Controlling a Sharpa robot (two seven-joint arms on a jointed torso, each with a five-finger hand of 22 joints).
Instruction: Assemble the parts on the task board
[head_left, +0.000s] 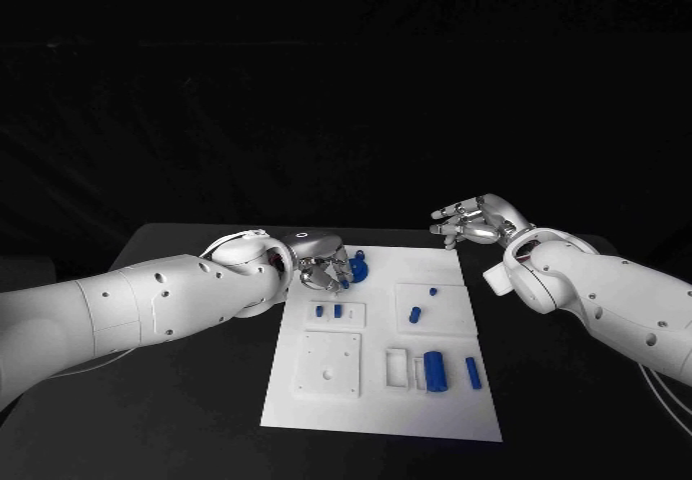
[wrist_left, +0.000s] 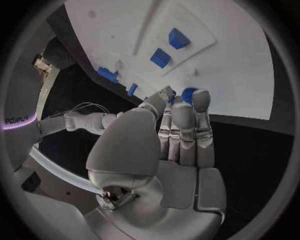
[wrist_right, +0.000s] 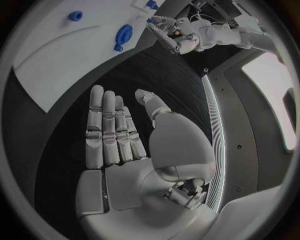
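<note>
At the far left corner of the white task board (head_left: 382, 400), the left hand (head_left: 326, 267) reaches down with its fingertips at a small blue part beside a round blue one; whether it grips the small part I cannot tell. Beside the board's far right corner, the right hand (head_left: 476, 222) hovers released, fingers apart.

I see a matte black table (head_left: 173, 400) carrying one thing directly: a flat white rectangular task board (head_left: 378, 415), lying midway between its left and right edges.
</note>
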